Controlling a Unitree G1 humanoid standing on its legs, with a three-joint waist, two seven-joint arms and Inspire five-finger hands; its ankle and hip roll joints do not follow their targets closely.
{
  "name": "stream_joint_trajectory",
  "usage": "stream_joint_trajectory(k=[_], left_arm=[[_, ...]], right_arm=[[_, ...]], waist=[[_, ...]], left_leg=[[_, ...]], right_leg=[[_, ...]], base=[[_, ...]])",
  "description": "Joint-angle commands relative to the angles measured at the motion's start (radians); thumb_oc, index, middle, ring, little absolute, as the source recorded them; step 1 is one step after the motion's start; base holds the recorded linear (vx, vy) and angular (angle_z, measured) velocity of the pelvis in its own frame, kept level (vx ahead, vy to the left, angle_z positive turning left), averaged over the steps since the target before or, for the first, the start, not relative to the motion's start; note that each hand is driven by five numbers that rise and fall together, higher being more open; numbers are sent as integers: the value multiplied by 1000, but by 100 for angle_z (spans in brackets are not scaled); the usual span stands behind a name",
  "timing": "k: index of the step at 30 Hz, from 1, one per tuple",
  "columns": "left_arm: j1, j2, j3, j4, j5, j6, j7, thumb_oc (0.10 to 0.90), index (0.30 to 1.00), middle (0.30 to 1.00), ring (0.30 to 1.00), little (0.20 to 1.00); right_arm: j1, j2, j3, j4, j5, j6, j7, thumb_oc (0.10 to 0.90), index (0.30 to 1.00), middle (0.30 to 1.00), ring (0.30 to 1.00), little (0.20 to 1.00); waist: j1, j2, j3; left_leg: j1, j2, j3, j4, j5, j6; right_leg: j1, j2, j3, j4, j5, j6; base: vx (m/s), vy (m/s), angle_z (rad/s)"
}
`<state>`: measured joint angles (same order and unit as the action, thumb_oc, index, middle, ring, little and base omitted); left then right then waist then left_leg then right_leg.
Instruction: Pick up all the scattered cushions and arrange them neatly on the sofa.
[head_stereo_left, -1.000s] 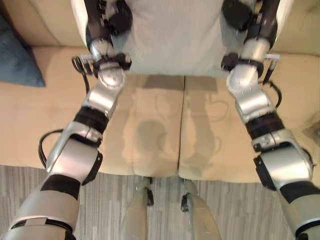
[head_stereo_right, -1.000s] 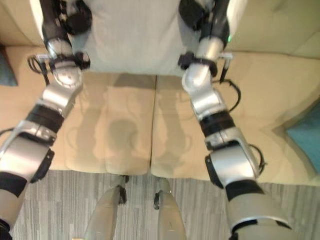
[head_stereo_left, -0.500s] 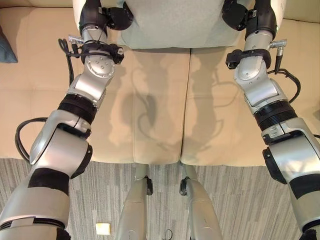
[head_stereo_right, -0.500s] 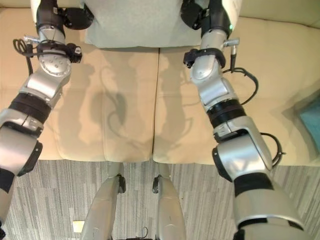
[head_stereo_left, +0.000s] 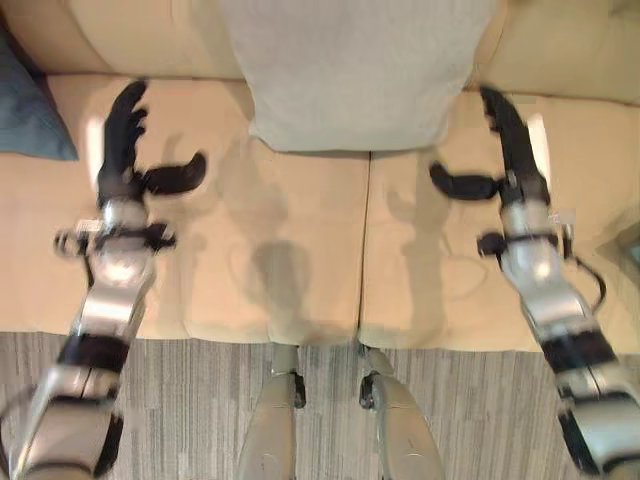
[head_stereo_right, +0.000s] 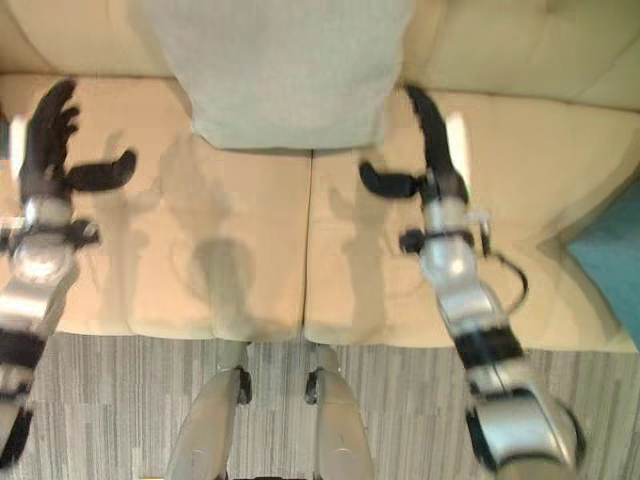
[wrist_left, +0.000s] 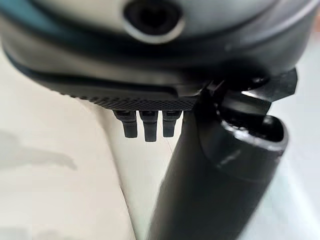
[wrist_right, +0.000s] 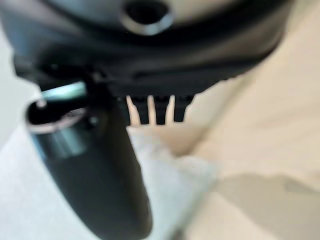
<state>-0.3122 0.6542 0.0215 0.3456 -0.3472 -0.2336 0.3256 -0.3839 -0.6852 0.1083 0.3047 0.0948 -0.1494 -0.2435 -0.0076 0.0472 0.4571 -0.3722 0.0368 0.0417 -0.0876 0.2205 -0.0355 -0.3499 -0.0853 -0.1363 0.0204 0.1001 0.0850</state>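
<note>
Grey cushion (head_stereo_left: 355, 70) stands upright against sofa (head_stereo_left: 300, 250) backrest, hands apart.

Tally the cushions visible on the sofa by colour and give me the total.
Light grey fabric cushion, leaning against the backrest of the beige sofa: 1
Dark blue cushion, at the robot's left: 1
Teal cushion, at the robot's right: 1
Total: 3
</note>
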Motion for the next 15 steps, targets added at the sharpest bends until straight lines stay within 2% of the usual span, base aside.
stream_joint_trajectory(k=[1, 5, 11, 15], left_arm=[[148, -93, 13, 11, -10, -80, -84, 800, 900, 900, 900, 900], [396, -242, 24, 72, 6, -34, -167, 800, 900, 900, 900, 900], [483, -329, -2, 216, 28, 9, -218, 800, 900, 900, 900, 900], [496, -370, -23, 350, 52, 29, -235, 800, 900, 900, 900, 900]], right_arm=[[168, 21, -39, -33, 3, -90, 73, 800, 900, 900, 900, 900], [400, 110, -106, 9, -81, -74, 113, 800, 900, 900, 900, 900], [471, 169, -79, 148, -129, -60, 145, 800, 900, 900, 900, 900], [484, 196, -41, 308, -171, -48, 144, 800, 900, 900, 900, 900]], waist=[[-7, -54, -225], [-17, -31, -249], [-19, -19, -260], [-11, -31, -288]], left_leg=[[112, -13, 65, 8, -192, -26], [203, -6, 58, 0, -198, -22], [273, 9, 43, 0, -185, -26], [317, 19, 39, 11, -180, -35]], right_leg=[[87, -32, -49, -99, -47, 59], [176, -29, -73, -66, -103, 48], [238, -19, -92, 11, -159, 23], [312, 4, -91, -13, -172, 9]], base=[[59, -50, 1], [34, -72, 12], [-32, -80, 19], [-31, -85, 15]])
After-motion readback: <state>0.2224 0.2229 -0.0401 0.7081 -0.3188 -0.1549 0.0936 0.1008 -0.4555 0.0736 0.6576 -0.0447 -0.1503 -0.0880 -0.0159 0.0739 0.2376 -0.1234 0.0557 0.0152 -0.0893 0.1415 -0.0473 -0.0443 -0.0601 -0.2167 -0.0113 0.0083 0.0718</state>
